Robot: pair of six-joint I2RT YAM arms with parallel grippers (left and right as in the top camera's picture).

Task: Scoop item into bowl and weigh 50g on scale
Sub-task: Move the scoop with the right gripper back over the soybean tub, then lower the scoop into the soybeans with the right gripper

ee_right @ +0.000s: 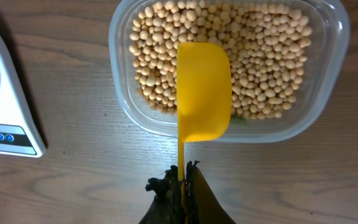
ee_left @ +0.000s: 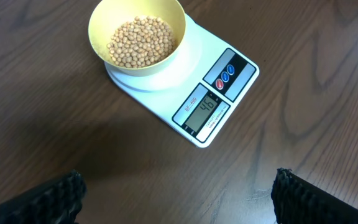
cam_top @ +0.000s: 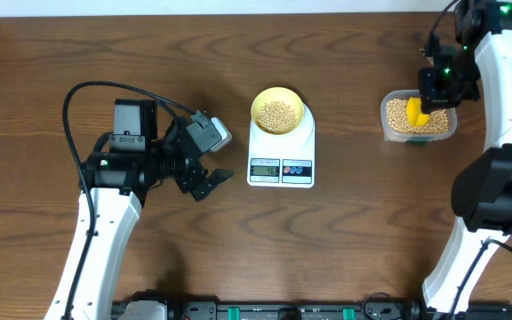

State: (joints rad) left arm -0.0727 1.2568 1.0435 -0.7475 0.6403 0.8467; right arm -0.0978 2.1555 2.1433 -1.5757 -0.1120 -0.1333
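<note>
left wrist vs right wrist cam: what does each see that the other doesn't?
Left wrist only: the yellow bowl of beans on the scale, the display, and the open left hand. Right wrist only: the clear tub of more beans and the yellow scoop at it, handle pinched in the shut right hand. Both: the scale's red and blue buttons and the wood table.
</note>
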